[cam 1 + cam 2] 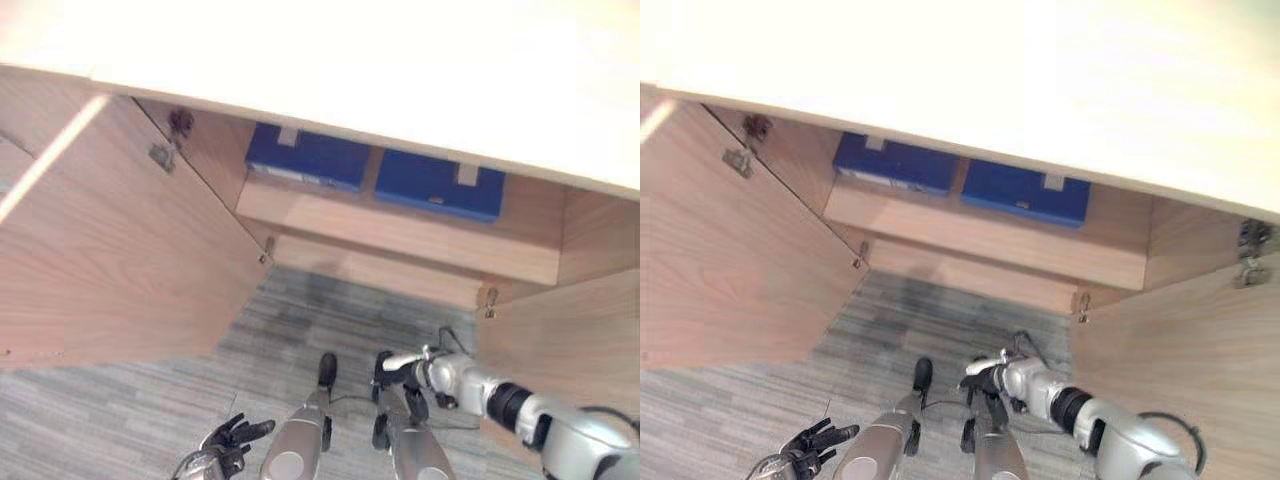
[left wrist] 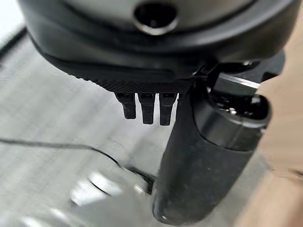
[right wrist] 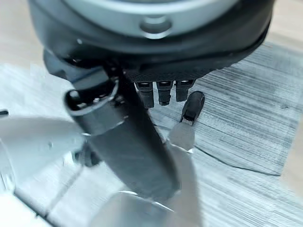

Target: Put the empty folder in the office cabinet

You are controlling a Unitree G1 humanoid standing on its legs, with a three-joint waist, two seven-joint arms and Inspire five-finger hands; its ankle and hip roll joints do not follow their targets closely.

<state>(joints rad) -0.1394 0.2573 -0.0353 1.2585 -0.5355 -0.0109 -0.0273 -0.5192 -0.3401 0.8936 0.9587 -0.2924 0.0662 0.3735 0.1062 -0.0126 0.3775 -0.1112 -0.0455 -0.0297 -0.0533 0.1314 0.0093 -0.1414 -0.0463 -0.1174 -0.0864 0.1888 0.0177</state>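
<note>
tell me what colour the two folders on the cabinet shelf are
Both folders on the shelf are blue, clearest in the left eye view.

No legible text or labels.

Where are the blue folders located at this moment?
Two blue folders lie side by side on the shelf inside the open cabinet, under its pale top, in both eye views.

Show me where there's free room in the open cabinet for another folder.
The upper shelf is crowded: two blue folders lie side by side, with a narrow gap between them. The bare front strip of that shelf is free. Below it, the lower compartment, bordered by the left door and right door, looks bare. Both hands hang open over the carpet.
</note>
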